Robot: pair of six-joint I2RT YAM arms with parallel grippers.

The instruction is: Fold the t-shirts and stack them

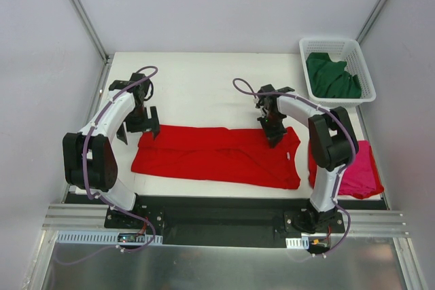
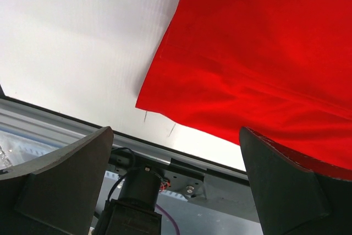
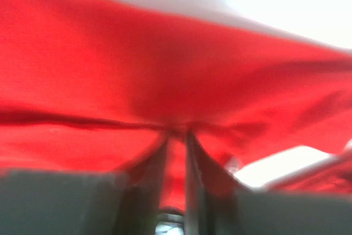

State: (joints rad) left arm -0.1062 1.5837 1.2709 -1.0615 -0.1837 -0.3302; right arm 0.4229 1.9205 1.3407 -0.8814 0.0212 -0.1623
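Note:
The red t-shirt (image 1: 217,154) lies spread in a wide band across the table's middle. My left gripper (image 1: 146,125) hovers at its far left corner, jaws wide open and holding nothing. In the left wrist view the red t-shirt (image 2: 264,53) fills the upper right, beyond that gripper (image 2: 176,133), whose right finger (image 2: 291,185) overlaps its edge. My right gripper (image 1: 274,134) presses down on the shirt's far right edge. Its narrow fingers (image 3: 159,163) are pinched on a raised fold of the red t-shirt (image 3: 165,70). A magenta-pink t-shirt (image 1: 359,168) lies folded at the right, partly behind the right arm. A dark green t-shirt (image 1: 332,76) sits crumpled in the basket.
A white lattice basket (image 1: 360,59) stands at the far right corner. The black mounting rail (image 1: 224,212) runs along the table's near edge, and it shows as metal rail and cables (image 2: 181,180) between the left fingers. Frame posts rise at both back corners.

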